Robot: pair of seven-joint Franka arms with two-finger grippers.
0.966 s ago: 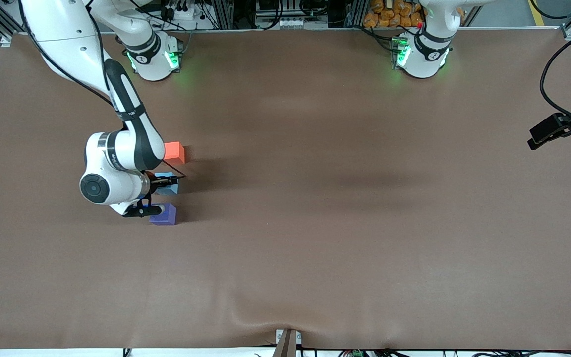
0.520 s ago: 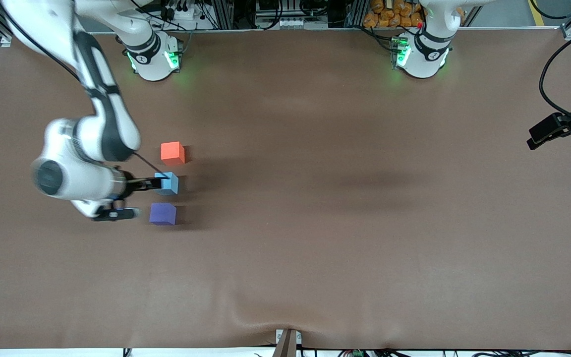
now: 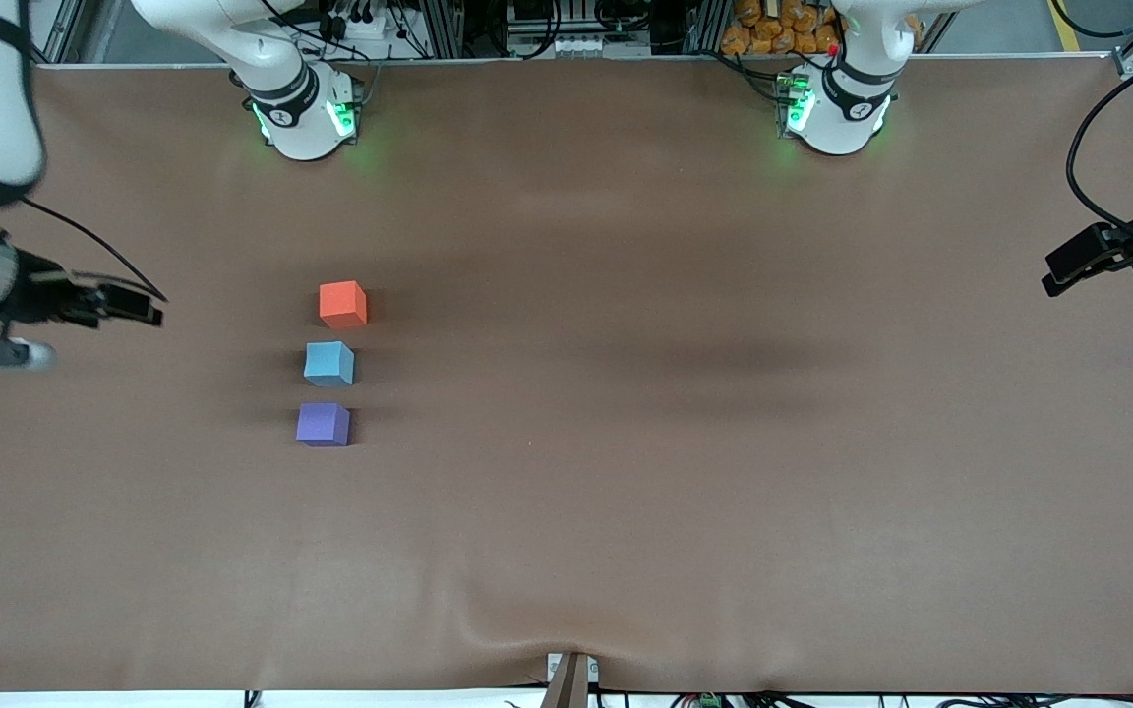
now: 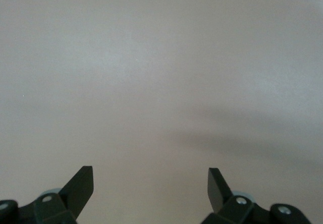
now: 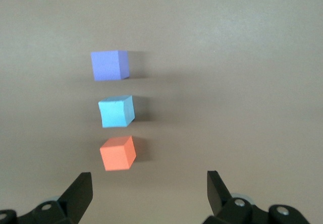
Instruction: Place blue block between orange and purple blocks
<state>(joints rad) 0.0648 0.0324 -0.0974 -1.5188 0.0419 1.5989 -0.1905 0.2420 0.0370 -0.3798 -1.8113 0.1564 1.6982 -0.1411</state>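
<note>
Table [image 3: 626, 511]: blue block [image 3: 329, 363] apart from right tool [image 3: 124, 305]

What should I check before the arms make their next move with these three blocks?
1. Blue block sits between orange block and purple block: ok.
2. Gaps between the blocks, none touching: ok.
3. Blue block squared with the others: not ok, slightly turned.
4. Right pincer open, holding nothing, off toward the right arm's end of the table: ok.
5. Left pincer open, waiting over bare table: ok.
</note>
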